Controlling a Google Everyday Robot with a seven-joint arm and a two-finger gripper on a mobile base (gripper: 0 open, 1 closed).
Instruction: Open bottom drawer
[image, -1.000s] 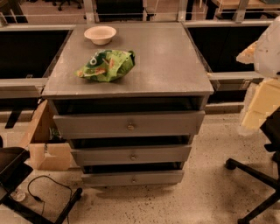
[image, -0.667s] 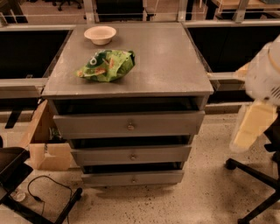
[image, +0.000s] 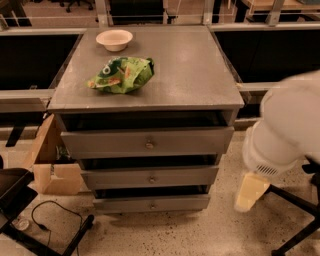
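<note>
The grey three-drawer cabinet (image: 150, 95) stands in the middle of the camera view. The bottom drawer (image: 125, 204) is the slim lowest front with a small round knob (image: 152, 205); it sits about flush under the two larger drawers (image: 100, 142) above it. My white arm (image: 287, 130) fills the right side, blurred. My gripper (image: 249, 193) shows as a cream-coloured end hanging below the arm, to the right of the bottom drawer, at its height and apart from it.
A green snack bag (image: 121, 75) and a white bowl (image: 114, 39) lie on the cabinet top. A cardboard box (image: 50, 167) stands at the cabinet's left. A black stand and cable (image: 45, 222) lie at lower left. Black chair legs (image: 295, 205) are at lower right.
My arm has swung down and leftwards, closer to the cabinet, and now looms larger. The gripper end has dropped from upper-drawer height to bottom-drawer height. The drawers have not moved.
</note>
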